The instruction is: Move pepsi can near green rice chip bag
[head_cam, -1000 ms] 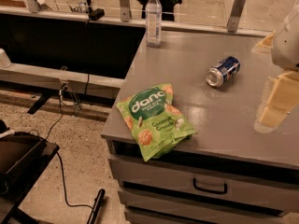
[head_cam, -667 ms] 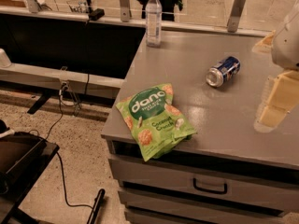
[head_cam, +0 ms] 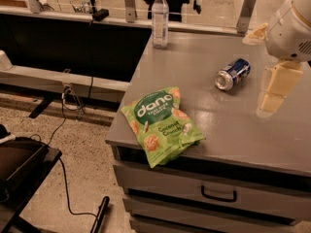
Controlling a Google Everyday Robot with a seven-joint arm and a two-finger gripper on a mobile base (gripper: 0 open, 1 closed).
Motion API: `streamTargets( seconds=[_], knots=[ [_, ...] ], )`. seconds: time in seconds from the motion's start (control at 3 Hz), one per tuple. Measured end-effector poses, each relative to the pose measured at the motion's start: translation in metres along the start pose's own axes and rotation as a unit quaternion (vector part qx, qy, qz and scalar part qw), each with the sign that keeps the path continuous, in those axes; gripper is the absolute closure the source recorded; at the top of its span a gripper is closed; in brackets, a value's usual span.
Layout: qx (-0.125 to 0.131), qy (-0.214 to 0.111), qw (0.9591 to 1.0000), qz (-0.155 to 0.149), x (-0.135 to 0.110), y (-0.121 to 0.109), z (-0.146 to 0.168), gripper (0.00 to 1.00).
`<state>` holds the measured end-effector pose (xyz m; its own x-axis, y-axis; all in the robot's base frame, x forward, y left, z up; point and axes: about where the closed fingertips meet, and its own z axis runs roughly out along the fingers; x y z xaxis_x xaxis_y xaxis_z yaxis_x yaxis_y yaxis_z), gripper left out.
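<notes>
Approach step: the end effector (head_cam: 273,93) hangs over the desk (head_cam: 218,130) holding nothing, fully open, the pepsi can (head_cam: 232,74) lying on its side just left, the green rice chip bag (head_cam: 160,125) well beyond; next, it probably must descend onto the can.

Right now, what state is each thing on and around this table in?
pepsi can: lying on its side on the table, not held.
green rice chip bag: lying flat at the front left corner, slightly overhanging the edge.
water bottle: upright, cap on, near the back edge.
drawer: shut.
end effector: above the table's right side, apart from the can.
</notes>
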<state>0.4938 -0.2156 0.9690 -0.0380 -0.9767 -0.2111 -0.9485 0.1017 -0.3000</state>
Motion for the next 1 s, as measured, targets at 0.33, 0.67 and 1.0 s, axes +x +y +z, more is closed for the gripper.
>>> streamTargets(
  seconds=[0.33, 0.67, 1.0],
  knots=[
    [0.004, 0.011, 0.9986, -0.052, 0.002, -0.033, 0.017, 0.0],
    [0.005, 0.019, 0.9959, -0.088, 0.01, -0.061, 0.032, 0.0],
    [0.005, 0.019, 0.9959, -0.088, 0.01, -0.061, 0.032, 0.0]
  ],
)
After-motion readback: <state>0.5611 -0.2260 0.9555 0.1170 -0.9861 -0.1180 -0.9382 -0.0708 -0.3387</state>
